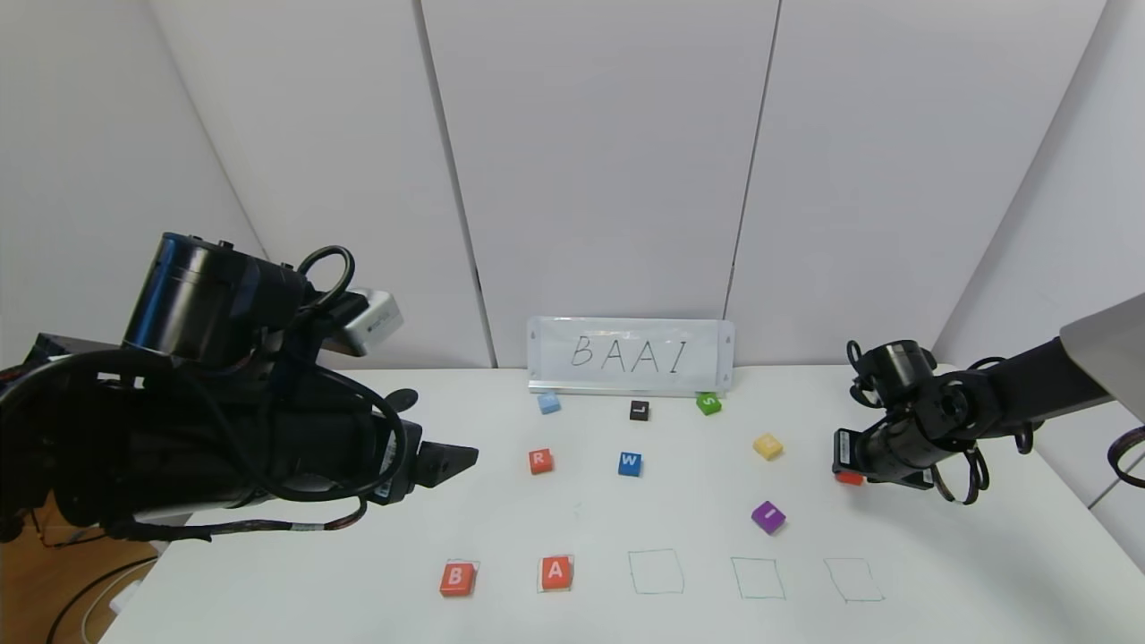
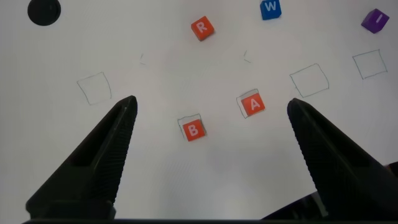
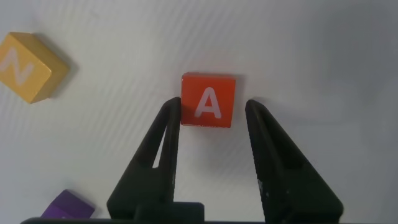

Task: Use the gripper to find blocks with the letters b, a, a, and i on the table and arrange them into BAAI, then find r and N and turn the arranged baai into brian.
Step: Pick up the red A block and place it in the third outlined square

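An orange-red B block [image 1: 456, 578] and an A block [image 1: 556, 572] sit in the first two pen-drawn squares at the table's [image 1: 680, 501] front. A second orange-red A block [image 3: 209, 99] lies at the right between the fingertips of my right gripper [image 3: 212, 104]. One finger touches its side, while the other stands a sliver off, so the jaws are narrow but open. The purple I block [image 1: 767, 516] and the yellow N block [image 1: 767, 445] lie nearby. The orange-red R block [image 1: 540, 461] sits mid-table. My left gripper [image 2: 211, 106] hangs wide open above B [image 2: 193, 129] and A [image 2: 254, 104].
A blue W cube [image 1: 630, 463], a black L cube [image 1: 639, 410], a green cube [image 1: 708, 403] and a light blue cube [image 1: 548, 402] lie farther back. Behind them a BAAI sign [image 1: 631, 355] leans on the wall. Three pen-drawn squares [image 1: 656, 571] at the front hold nothing.
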Controlling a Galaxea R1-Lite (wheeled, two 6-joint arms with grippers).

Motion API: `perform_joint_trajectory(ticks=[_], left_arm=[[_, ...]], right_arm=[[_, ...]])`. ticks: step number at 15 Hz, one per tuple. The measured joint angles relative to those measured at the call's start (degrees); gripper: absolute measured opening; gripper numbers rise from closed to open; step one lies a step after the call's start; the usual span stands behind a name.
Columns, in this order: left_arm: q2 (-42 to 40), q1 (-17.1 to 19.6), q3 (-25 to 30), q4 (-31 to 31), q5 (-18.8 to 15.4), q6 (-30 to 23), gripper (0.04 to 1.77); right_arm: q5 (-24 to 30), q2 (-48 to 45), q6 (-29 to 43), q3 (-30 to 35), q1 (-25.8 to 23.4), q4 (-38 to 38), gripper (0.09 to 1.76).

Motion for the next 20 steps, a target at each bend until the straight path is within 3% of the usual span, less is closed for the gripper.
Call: perform_joint_trajectory(ticks=[1,12,15,20], left_arm=[[0.0,0.0,0.0,0.0,0.0,0.1,1.72],[0.0,-0.8,0.5,-0.2,0.1,0.0,1.72],[0.0,-0.8,0.5,-0.2,0.1,0.1,1.72],[0.0,-1.1,0.5,-0.1,0.1,0.1,1.72]], right_arm=[[0.0,0.0,-0.1,0.0,0.0,0.0,0.54],[-0.2,-0.9,-0.9,0.1,0.0,0.7,0.54],[-0.3,-3.2,-0.8,0.5,0.4,4.5,0.54],[-2.2,-9.3,1.3,1.0,5.4,10.3,0.54]])
